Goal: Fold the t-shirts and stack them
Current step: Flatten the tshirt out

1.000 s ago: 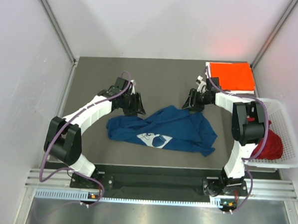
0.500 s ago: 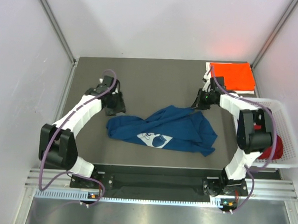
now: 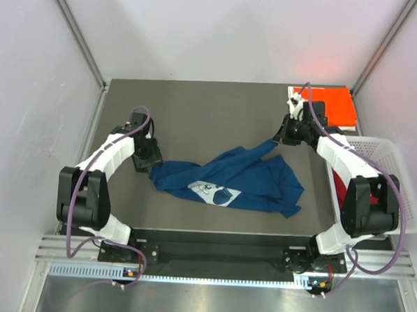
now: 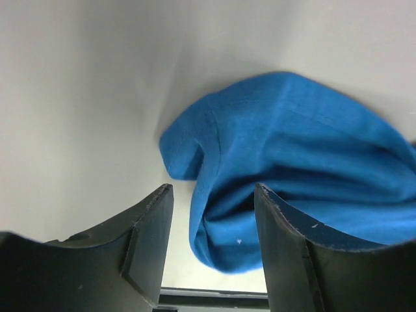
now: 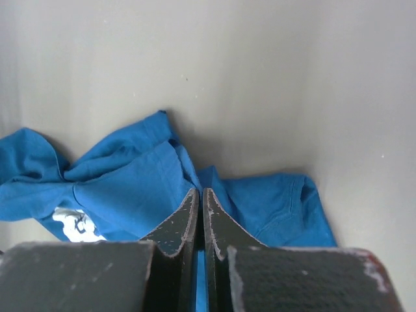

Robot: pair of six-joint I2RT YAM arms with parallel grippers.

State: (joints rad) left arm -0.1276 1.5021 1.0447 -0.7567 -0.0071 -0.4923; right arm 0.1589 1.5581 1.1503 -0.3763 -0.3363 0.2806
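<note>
The blue t-shirt [image 3: 228,179] lies crumpled on the surface [image 3: 197,113], print up, its long axis running left to right. The left end effector [image 3: 152,161] stands with jaws apart at the shirt's left end. The right end effector [image 3: 282,137] is clamped on its far right corner. Beyond lies the folded orange-red t-shirt [image 3: 331,106].

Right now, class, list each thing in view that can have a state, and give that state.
blue t-shirt, unfolded, crumpled on the table
orange-red t-shirt, folded flat
dark red t-shirt, in the basket, mostly hidden
left tool, open around the blue t-shirt's edge
right tool, shut on the blue t-shirt
</note>
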